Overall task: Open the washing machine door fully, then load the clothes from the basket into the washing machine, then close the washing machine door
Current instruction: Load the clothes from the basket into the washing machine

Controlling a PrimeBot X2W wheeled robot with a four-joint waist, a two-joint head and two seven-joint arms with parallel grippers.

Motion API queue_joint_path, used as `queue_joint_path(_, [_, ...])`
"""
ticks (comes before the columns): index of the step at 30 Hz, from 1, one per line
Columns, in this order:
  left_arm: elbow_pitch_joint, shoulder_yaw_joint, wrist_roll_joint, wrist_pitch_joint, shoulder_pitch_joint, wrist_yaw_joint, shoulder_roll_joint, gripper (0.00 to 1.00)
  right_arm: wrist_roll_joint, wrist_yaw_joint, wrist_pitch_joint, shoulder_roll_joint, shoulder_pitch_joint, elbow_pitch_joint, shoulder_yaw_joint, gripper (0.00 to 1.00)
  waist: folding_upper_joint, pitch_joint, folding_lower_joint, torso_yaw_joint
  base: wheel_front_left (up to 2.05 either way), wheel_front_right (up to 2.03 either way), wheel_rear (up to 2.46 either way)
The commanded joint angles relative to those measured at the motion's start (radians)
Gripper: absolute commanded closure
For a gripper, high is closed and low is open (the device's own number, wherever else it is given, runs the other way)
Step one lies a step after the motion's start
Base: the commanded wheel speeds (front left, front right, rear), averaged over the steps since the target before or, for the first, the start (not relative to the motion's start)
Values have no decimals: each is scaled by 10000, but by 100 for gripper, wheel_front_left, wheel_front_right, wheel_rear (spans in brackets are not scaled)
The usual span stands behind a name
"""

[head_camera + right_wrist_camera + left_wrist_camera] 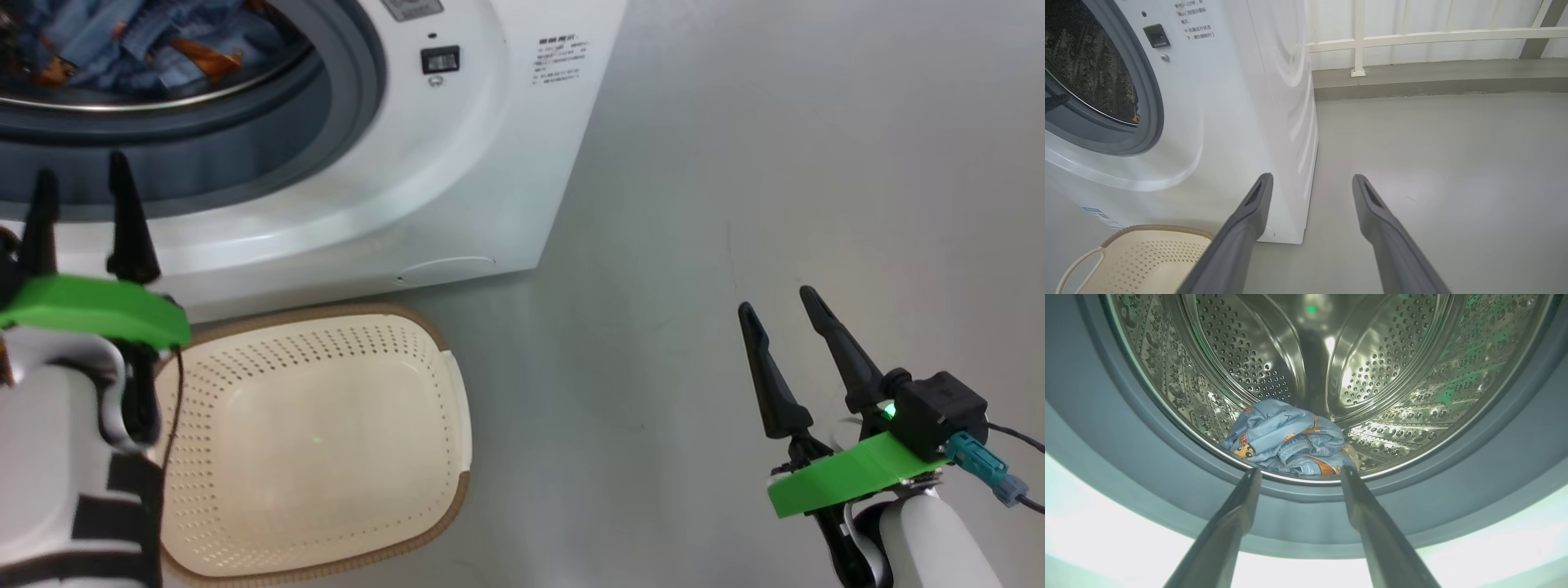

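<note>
Loading seemingly done, door-closing next. Left gripper (79,167), lower left of the head view, spread wide and empty, aimed into the drum (1392,355) mouth: draw straight back, clear of the grey gasket (1515,457), before going for the door. Clothes (1286,437) bunched low at the drum's front lip, centre of the left wrist view (blue, orange-brown bear print, soft and crumpled); worth a nudge deeper. Basket (310,441), bottom centre-left, nothing inside, just beside the washing machine (457,163). Right gripper (775,300), lower right, parted wide, holding nothing.

Grey floor (775,163): washing machine (490,163), basket (326,449).
</note>
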Motion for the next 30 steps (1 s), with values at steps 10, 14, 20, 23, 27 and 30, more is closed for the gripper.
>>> queue_joint_path(10, [-1275,567,531,-55,2221,-15,-116,0,-3,16,-49,-290,768,-66,28,0,0,-1171,0,482,0,0,0])
queue_joint_path(14, [-1549,669,623,-55,2857,-15,-208,0,29,16,-49,-370,1018,-30,-38,0,0,-1533,0,574,0,0,0])
queue_joint_path(20, [-1931,813,760,-55,3757,-15,-322,0,73,16,-49,-461,1500,-4,-125,0,0,-2096,0,678,0,0,0])
queue_joint_path(23, [-2056,840,802,-55,4048,-15,-360,0,87,16,-49,-485,1648,7,-141,0,0,-2263,0,704,0,0,0])
queue_joint_path(27, [-2266,894,850,-55,4556,-15,-403,0,113,16,-49,-526,1903,9,-187,0,0,-2533,0,746,0,0,0])
queue_joint_path(30, [-2424,891,860,-55,4899,-15,-416,0,137,16,-49,-564,2081,-1,-242,0,0,-2701,0,779,0,0,0])
